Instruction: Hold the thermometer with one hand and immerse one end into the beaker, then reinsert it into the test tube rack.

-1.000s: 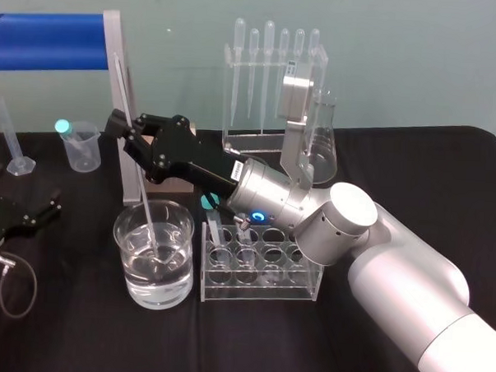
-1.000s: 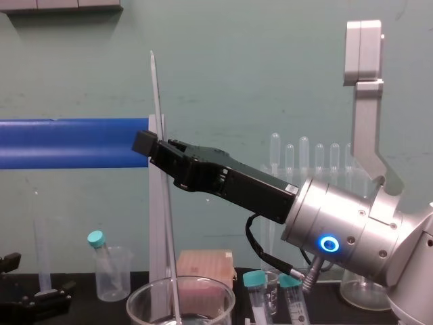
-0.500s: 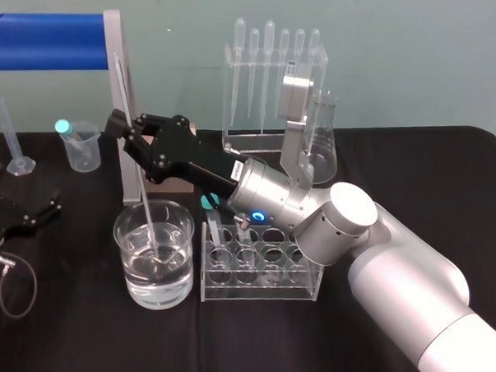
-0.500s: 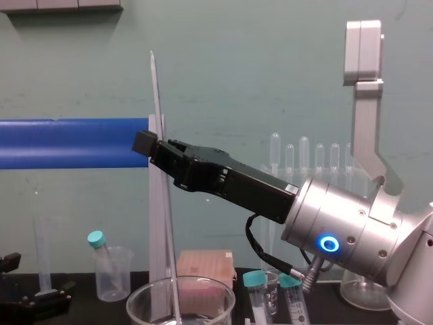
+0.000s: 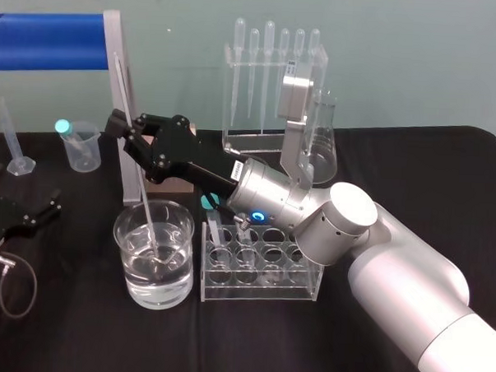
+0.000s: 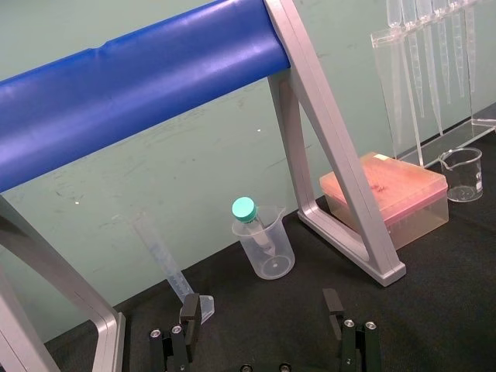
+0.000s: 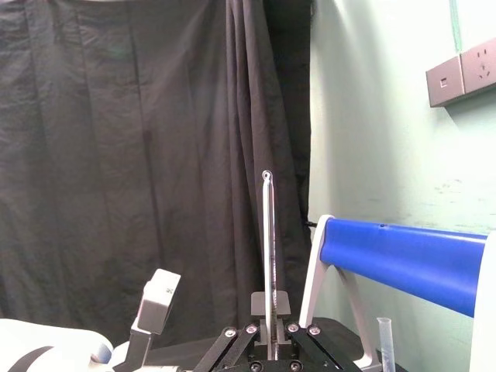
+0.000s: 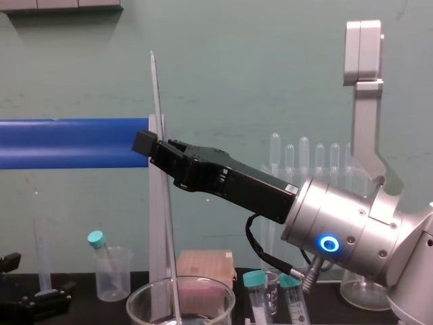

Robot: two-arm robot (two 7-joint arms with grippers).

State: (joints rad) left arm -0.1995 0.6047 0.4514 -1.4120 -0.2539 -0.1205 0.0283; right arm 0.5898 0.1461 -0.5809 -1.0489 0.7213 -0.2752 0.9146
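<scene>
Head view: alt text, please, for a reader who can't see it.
The right hand grips the tilted thermometer, its lower end dipped in the beaker beside the rack. The left hand is held open above the table, far left.

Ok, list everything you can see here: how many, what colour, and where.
thermometer: one, clear, near upright, lower end in the beaker
beaker: one, clear, left of the rack
rack: one, clear, centre front
pipettes: several, clear, back centre
flask: one, clear, right of the pipettes
small beaker: one, cloudy, back left
tubes: three, teal caps, two at the rack, one in the small beaker
cylinder: one, clear, far left
box: one, pink, behind the beaker
frame: one, blue bar on silver legs, back left
left gripper: black, open, parked at the left
right gripper: black, shut on the thermometer above the beaker
</scene>
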